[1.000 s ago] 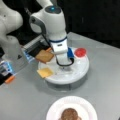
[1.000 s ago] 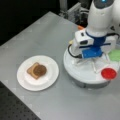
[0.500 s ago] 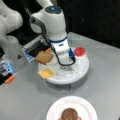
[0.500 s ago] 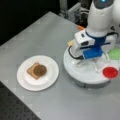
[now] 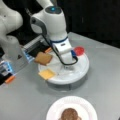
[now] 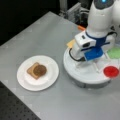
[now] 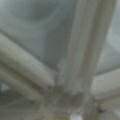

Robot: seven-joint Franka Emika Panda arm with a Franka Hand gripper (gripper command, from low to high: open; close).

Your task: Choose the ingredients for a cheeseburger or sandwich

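White round tray (image 5: 82,68) has the gripper (image 5: 67,67) low over its centre, finger state I cannot tell, bread slice (image 5: 43,58) at 10 o'clock and cheese square (image 5: 47,74) at 8 on its rim, while plate (image 6: 26,83) already carries bread and patty (image 6: 39,70), stack begun.

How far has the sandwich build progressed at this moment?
Done: a bread slice topped by the patty sits on the plate. In hand: the pincer is down on the white tray. Left: cheese and another bread slice on the tray's edge.
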